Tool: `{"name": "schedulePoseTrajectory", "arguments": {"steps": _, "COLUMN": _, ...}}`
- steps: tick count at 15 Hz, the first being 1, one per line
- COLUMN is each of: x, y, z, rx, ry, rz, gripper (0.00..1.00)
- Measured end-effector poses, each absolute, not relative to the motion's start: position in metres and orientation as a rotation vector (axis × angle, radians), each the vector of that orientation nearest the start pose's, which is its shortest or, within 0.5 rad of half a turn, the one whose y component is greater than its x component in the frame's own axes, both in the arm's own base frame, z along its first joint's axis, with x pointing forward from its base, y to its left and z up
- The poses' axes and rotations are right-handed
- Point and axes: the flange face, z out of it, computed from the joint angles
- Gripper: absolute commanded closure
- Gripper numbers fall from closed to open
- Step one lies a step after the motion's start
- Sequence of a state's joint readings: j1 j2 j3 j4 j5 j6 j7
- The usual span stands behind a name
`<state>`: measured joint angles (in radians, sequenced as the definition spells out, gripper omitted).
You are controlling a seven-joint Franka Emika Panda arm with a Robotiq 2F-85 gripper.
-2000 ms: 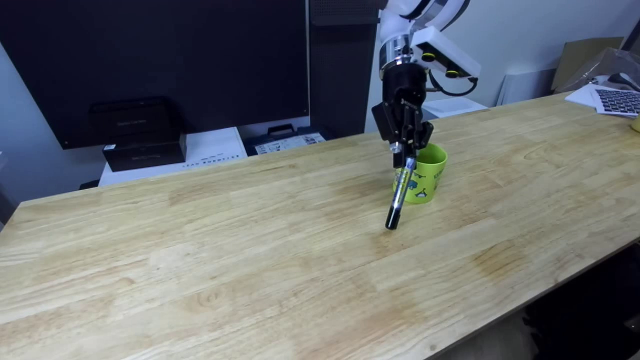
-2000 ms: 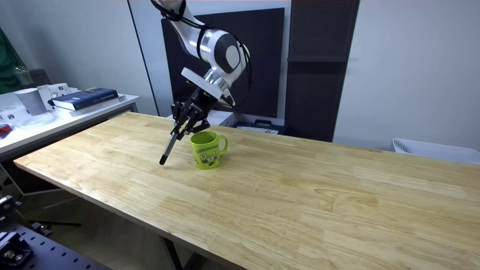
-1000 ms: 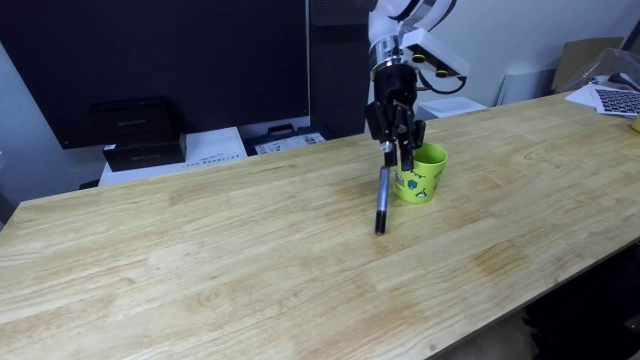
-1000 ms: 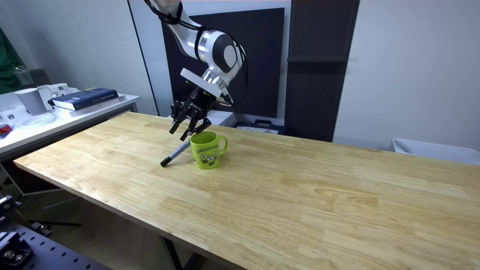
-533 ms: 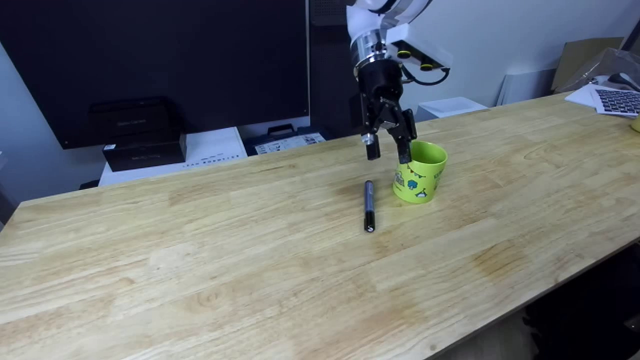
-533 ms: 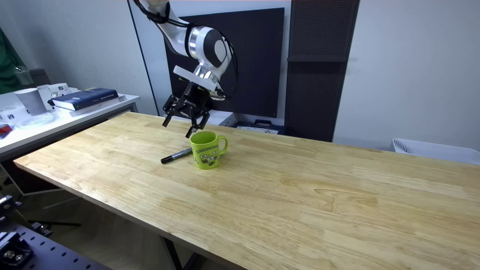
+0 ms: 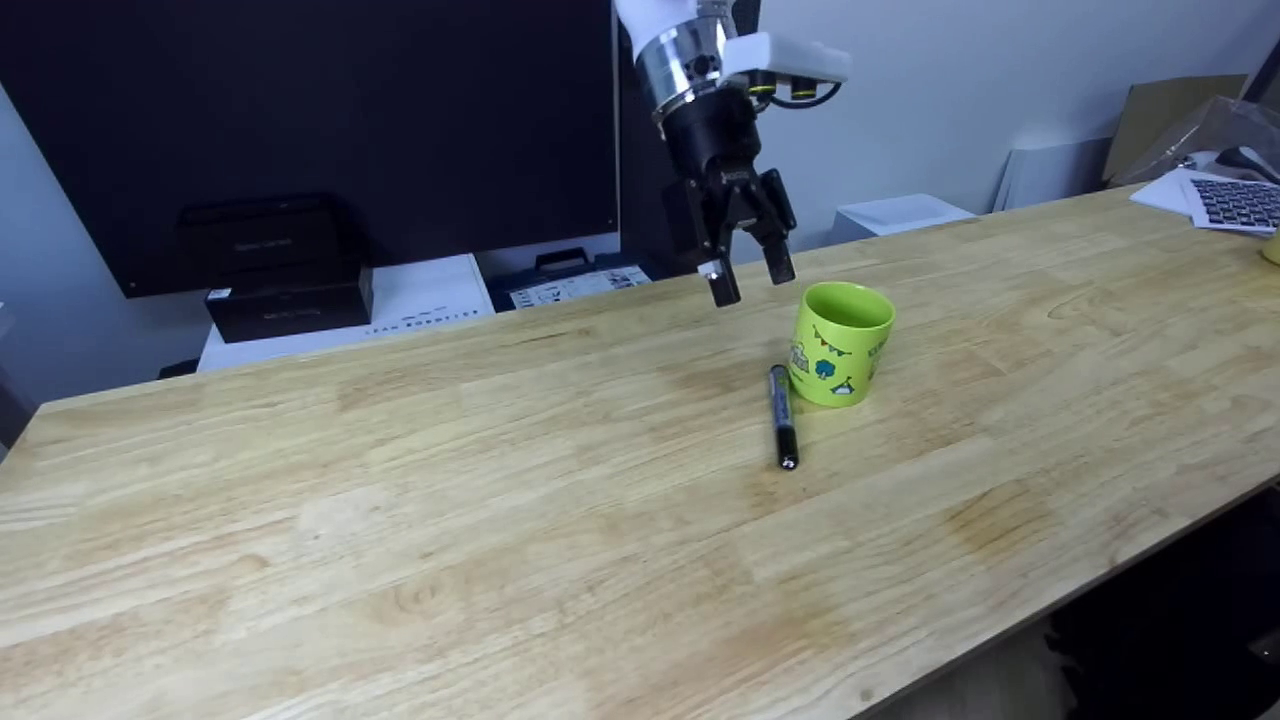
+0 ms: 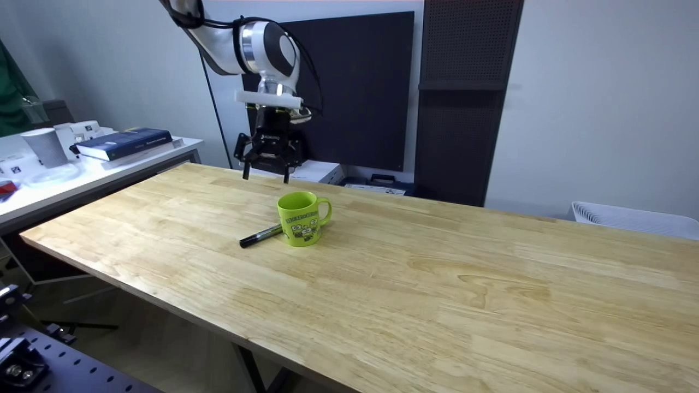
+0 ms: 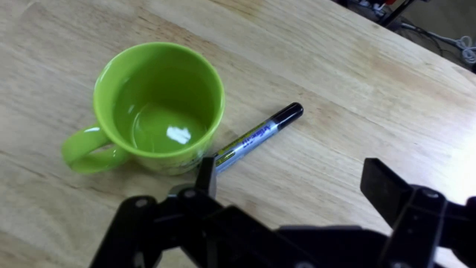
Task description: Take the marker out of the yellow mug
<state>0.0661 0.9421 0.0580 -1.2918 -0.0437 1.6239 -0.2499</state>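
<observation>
- Marker (image 9: 258, 137) lies flat on the table (image 7: 400, 550), outside the yellow mug (image 7: 838, 362) and just beside its base; I cannot tell whether the two touch.
- Progress: the task looks done to me. In the upper left of the wrist view the mug stands upright, its inside open to view, and the marker is not in there. Perhaps all that is left is for the arm to pull away.
- The gripper (image 7: 753, 279) hangs above the table, upper middle of the frame in an exterior view, its jaws wide apart and holding nothing.
- Long axis: in the wrist view it slants from lower left to upper right, black end at the upper right; the grey end runs toward the mug and hides behind the gripper.
- In an exterior view the marker (image 7: 783, 415) runs nearly top to bottom, black end lowest.
- In an exterior view the marker (image 8: 261, 236) points its black end to the lower left.
</observation>
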Motion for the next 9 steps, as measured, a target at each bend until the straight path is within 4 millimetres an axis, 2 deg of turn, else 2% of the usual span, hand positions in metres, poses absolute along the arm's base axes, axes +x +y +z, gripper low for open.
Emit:
{"name": "schedulePoseTrajectory", "arguments": {"steps": 3, "x": 0.666, "y": 0.089, "z": 0.159, "rx": -3.043, "ry": -0.637, "rz": 0.773, "gripper": 0.0}}
{"name": "schedulePoseTrajectory", "arguments": {"steps": 6, "x": 0.664, "y": 0.101, "z": 0.178, "rx": -3.104, "ry": -0.646, "rz": 0.485, "gripper": 0.0}}
{"name": "schedulePoseTrajectory", "arguments": {"steps": 9, "x": 0.661, "y": 0.101, "z": 0.18, "rx": -3.102, "ry": -0.652, "rz": 0.478, "gripper": 0.0}}
